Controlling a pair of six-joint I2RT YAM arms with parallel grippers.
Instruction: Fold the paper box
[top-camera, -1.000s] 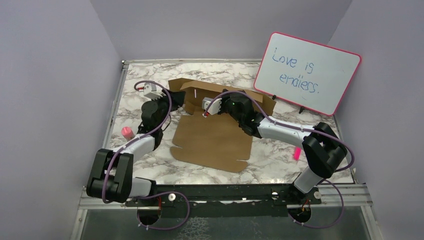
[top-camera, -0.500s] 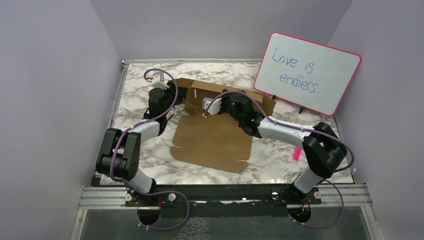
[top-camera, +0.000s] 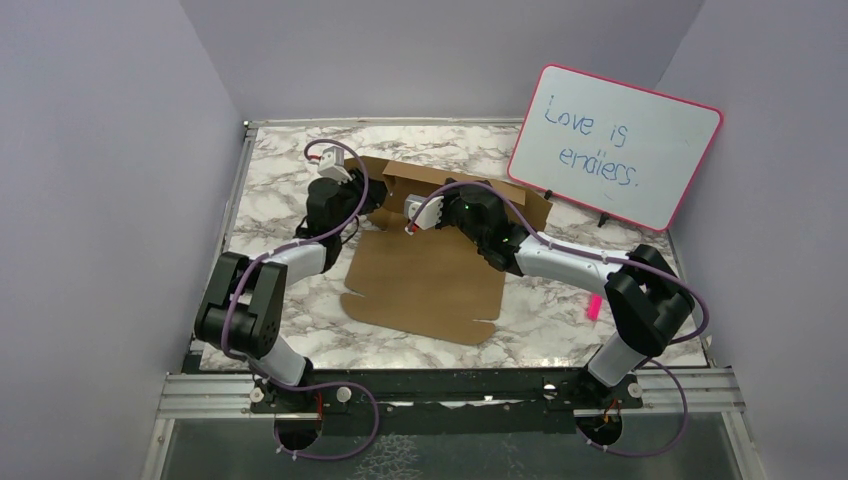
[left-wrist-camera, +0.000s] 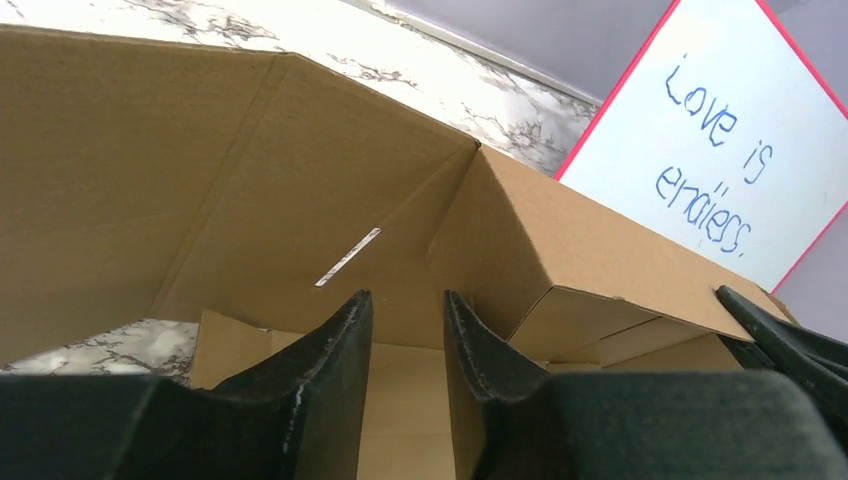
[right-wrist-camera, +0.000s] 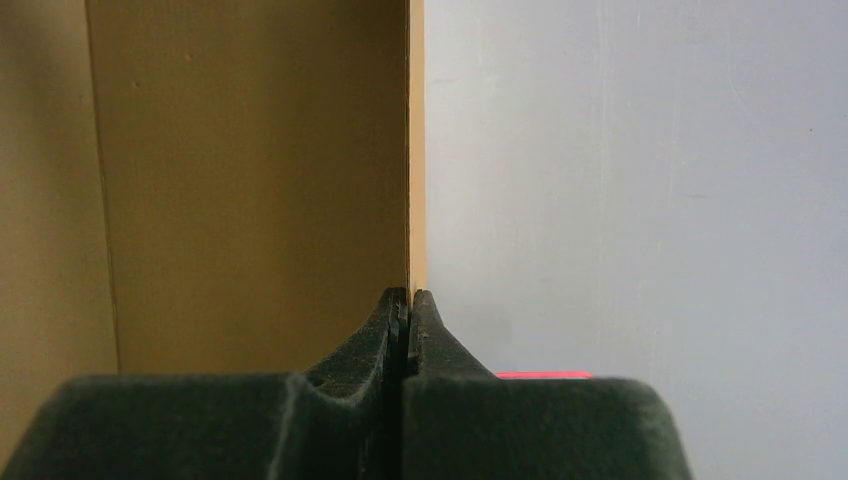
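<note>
Item: paper box (top-camera: 425, 285), plain brown cardboard, unprinted, partly erected. It is located near the middle of the marble-patterned table (top-camera: 275, 165). The near portion is laid flat on the tabletop, with notched flaps along its near edge; the far portion is raised into upright panels on the side towards the whiteboard (top-camera: 615, 145), which is propped at the far right and marked in blue handwriting. Left gripper (left-wrist-camera: 408, 300): presented at the left end of the raised panels, well above the table and pointing nearly level, slightly downward, into the box interior. Its fingers are set a narrow gap apart, and nothing is seen between them. In the left wrist view an inner wall is recorded directly ahead of the fingertips, bearing one thin slit (left-wrist-camera: 348, 257) through which light shows, with a folded corner panel to the right of it; whether the fingers touch the cardboard cannot be told. Right gripper (right-wrist-camera: 407, 295): reached in from the right, over the flat portion to the raised panels. Its fingers are pressed fully together on the thin edge of an upright cardboard panel, which is seen edge-on rising from between the fingertips, with the brown face to the left and a pale wall (right-wrist-camera: 640, 180) to the right. A short pink-red strip (right-wrist-camera: 545, 375) is noted beside the right finger; what it belongs to cannot be told. Also recorded: a small pink object (top-camera: 592, 307) on the table beside the right arm's elbow, apart from the box.
</note>
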